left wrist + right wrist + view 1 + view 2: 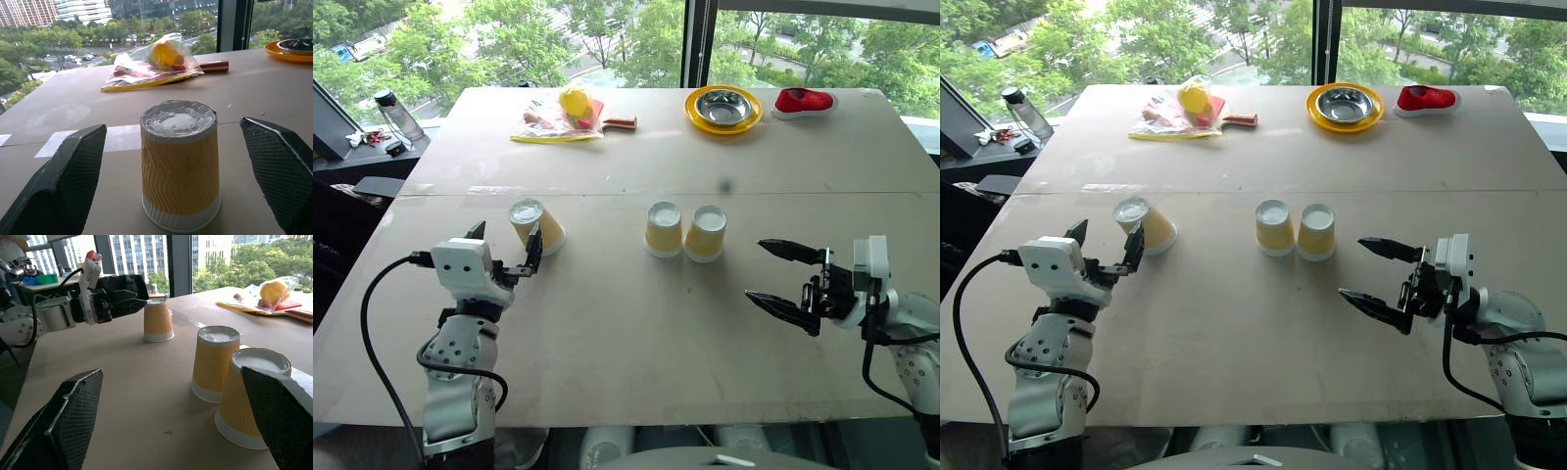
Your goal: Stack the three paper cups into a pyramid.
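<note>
1. Left gripper (504, 251) is spread wide, fingers either side of the lone cup (537, 226) but not touching it; the left wrist view shows clear gaps both sides. Nothing held.
2. Right gripper (783, 279) is also spread and empty, hanging over the table (636, 343) near the cup pair (685, 231), on its right and nearer the robot.
3. Landmark = cup pair: two cups upside down, side by side, touching or nearly so. That's the pyramid base, already in place as I read it.
4. Lone cup stands upside down well to the left of the pair, about level with it.
5. Far beyond the pair: steel bowl (723, 109), red object (805, 101), plastic bag (564, 115) with yellow and red items. Not task items.
6. Step in hand: pre-grasp on the third cup.
7. Next, probably: close left fingers on the cup's sides, lightly since paper crushes; lift, carry right, set it base-up astride the two tops. Off-centre placement could tip it or knock the base apart.
</note>
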